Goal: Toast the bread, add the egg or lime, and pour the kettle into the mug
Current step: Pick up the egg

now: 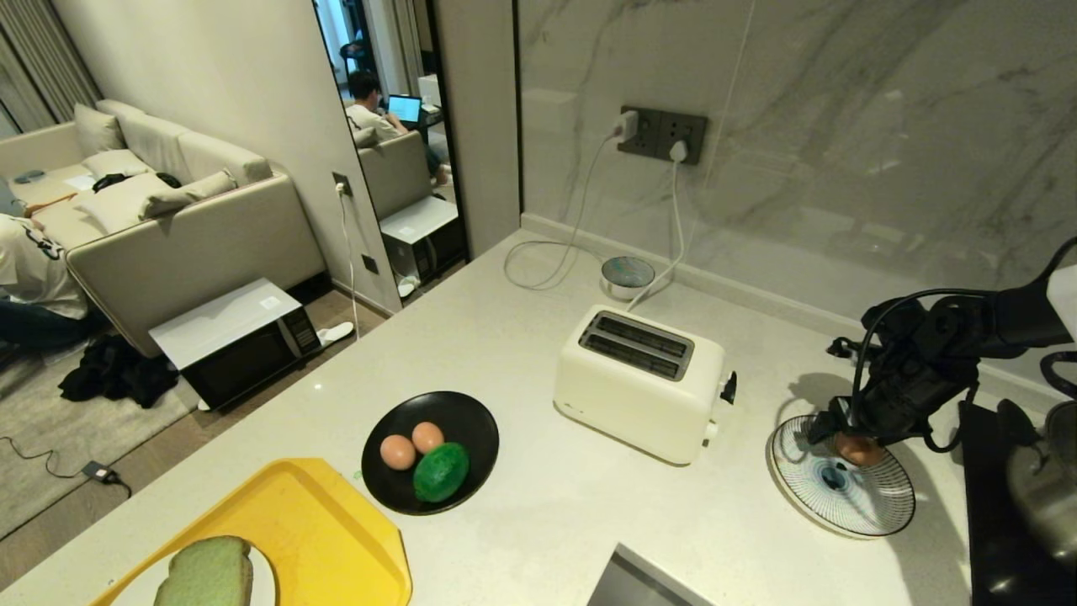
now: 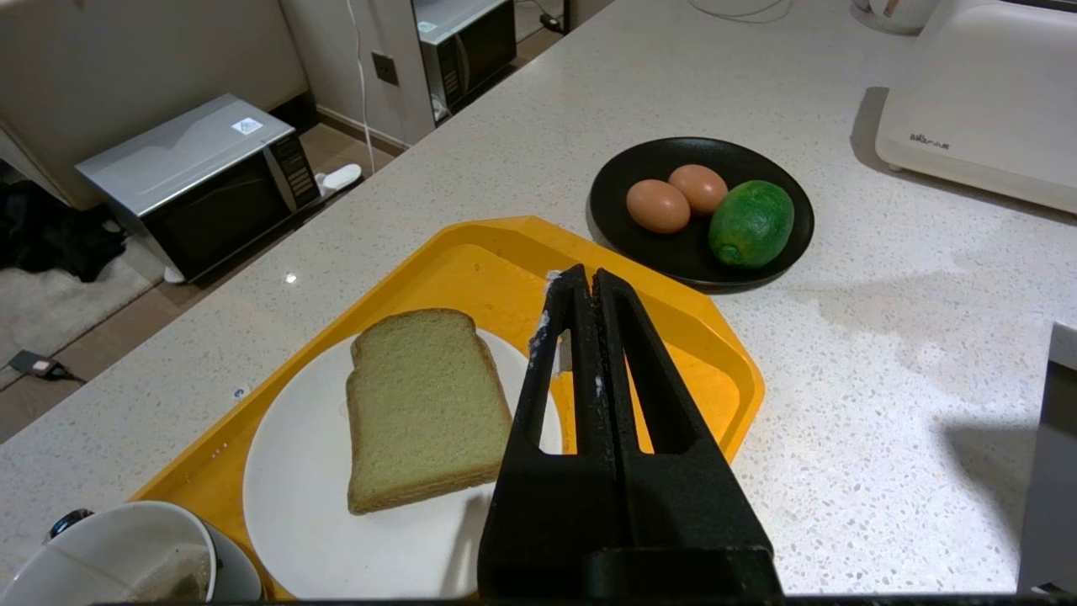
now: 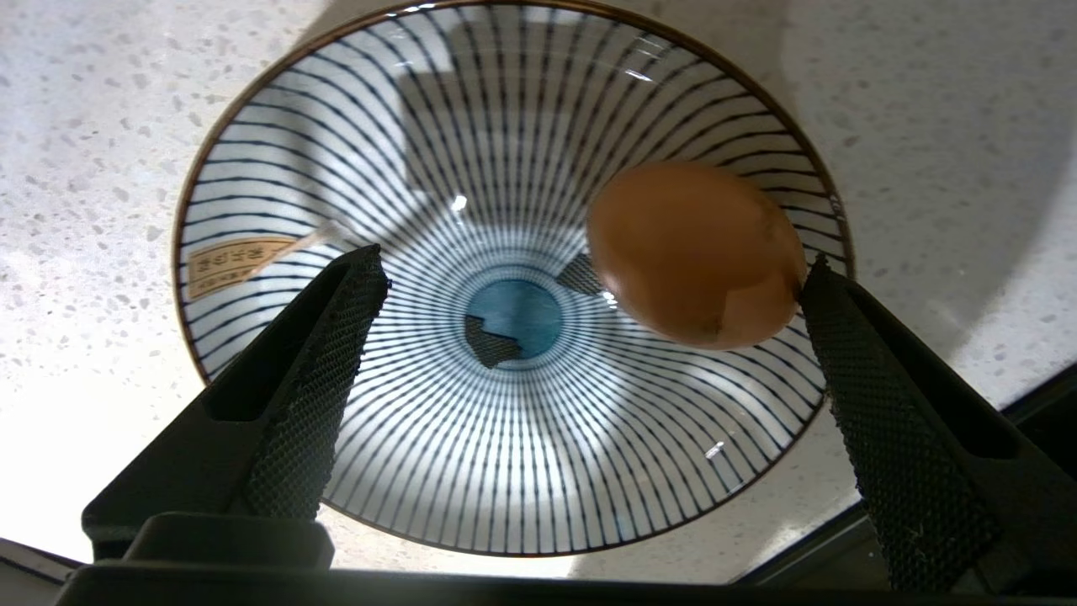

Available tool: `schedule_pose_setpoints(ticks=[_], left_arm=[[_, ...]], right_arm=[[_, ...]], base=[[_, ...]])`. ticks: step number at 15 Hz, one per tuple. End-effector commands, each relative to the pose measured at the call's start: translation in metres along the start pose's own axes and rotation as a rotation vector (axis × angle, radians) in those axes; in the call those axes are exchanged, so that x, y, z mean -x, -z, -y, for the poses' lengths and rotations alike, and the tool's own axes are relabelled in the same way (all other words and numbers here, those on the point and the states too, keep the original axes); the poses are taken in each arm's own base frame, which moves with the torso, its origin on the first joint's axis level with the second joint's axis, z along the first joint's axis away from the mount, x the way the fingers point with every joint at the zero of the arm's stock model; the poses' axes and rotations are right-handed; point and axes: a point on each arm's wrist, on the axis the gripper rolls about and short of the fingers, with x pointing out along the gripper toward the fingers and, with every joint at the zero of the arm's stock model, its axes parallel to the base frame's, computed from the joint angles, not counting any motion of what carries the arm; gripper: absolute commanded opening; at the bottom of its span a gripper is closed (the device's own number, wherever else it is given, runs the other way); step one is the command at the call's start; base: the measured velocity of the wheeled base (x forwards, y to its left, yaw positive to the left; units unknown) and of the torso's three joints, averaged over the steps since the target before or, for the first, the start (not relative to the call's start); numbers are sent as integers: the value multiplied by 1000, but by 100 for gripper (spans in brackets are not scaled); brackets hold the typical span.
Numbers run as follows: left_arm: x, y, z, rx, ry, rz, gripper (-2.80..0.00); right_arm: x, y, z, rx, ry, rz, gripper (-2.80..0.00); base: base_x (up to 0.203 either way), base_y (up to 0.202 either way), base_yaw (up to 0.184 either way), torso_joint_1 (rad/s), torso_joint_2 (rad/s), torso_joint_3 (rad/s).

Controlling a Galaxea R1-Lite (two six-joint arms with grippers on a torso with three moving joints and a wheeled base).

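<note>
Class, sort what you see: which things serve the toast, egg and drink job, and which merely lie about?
Job: bread, toaster, egg in the striped bowl, striped bowl, lime, mug, right gripper.
Lying about: microwave, sofa, yellow tray.

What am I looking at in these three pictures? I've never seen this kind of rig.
A two-armed robot at a kitchen counter. One picture comes from its head; the others come from cameras on each wrist. The right gripper, jaws wide open, hangs over a striped bowl with an egg in it, held by nothing. The left gripper, jaws shut and empty, is parked above the bread on a white plate in a yellow tray. A black dish and toaster stand between.
</note>
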Motion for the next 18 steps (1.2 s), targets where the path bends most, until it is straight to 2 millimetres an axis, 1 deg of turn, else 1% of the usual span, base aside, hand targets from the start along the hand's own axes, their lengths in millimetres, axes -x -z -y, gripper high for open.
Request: schedule_pose_setpoints(ticks=[1,5,9,12,18], left_arm=[[0,0,0,2,-1,1,-280],[0,0,0,2,-1,1,-280],[0,0,0,0,-2,1,-280],[0,0,0,2,-1,1,-280],[0,0,0,0,-1,1,-280]], right_arm=[[-1,2,-3,7,-4,-12,0],[0,4,-10,22,-13,-25,0],[1,2,-17,42,-18,-17,0],[-5,3,-16,51,-12,-31,0],[-7,5,-12,38,-8,-40,0]], base=[[0,0,0,0,0,0],[0,0,0,0,0,0],[0,0,0,0,0,0],[0,0,0,0,0,0],[0,0,0,0,0,0]])
